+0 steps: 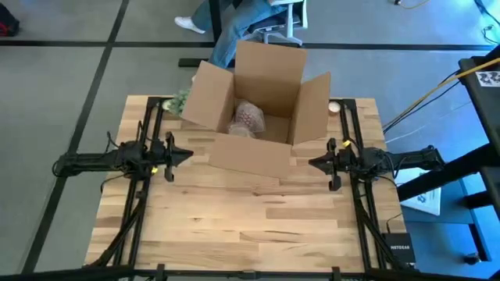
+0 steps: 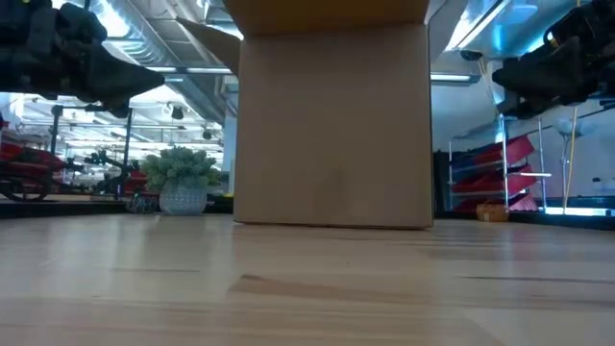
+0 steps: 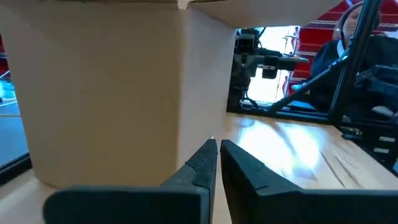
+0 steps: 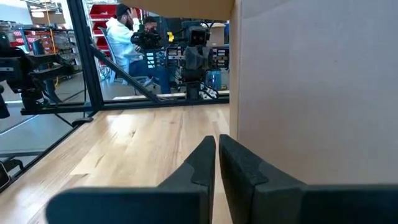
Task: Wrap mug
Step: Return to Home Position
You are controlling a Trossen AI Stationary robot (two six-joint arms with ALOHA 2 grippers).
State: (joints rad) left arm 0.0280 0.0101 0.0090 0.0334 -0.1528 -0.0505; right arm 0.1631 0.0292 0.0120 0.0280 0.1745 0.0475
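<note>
My left pincer [image 1: 186,154] hangs just off the left front corner of the cardboard box [image 1: 250,156]. My right pincer [image 1: 315,162] sits just beside the right front corner. Both have their fingers pressed together with nothing between them (the wrist views show only a thin slit). The wrapped mug [image 1: 250,117] lies down inside the box, a pinkish bubble-wrap bundle against the left side, toward the front. I cannot tell whether that is one bundle or two. The box stands open on the surface [image 1: 234,226], its flaps splayed outward.

The trouble I foresee is clearance. Each fingertip is close to a cardboard wall, so if I swing inward or forward while folding my arms away, I could catch a corner or the front flap. The box looks light, and I judge that a nudge would skid or twist it across the smooth wood. A harder knock might tip it and spill the mug. The right flap leans out toward my right arm, so that side worries me more. Pulling straight back, away from the box, seems safest.
</note>
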